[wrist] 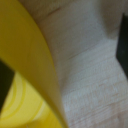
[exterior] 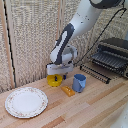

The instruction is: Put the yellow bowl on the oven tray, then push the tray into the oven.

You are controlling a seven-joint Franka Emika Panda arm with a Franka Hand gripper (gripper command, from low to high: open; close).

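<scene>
The yellow dish (exterior: 54, 80) is a small round bowl resting on the wooden table, left of the blue mug in the exterior view. My grabber (exterior: 56, 76) is lowered onto its rim. In the wrist view the yellow dish (wrist: 30, 75) fills much of the picture. One dark finger (wrist: 5, 80) sits inside the bowl and the other finger (wrist: 123, 45) outside, so the grabber (wrist: 64, 62) straddles the wall and stands open. The baking sheet (exterior: 96, 70) sticks out in front of the oven (exterior: 114, 52) at the exterior view's right.
A blue mug (exterior: 79, 82) stands close to the dish, with a flat orange-yellow block (exterior: 68, 91) in front of it. A large white patterned plate (exterior: 26, 101) lies at the exterior view's left. A woven screen backs the table.
</scene>
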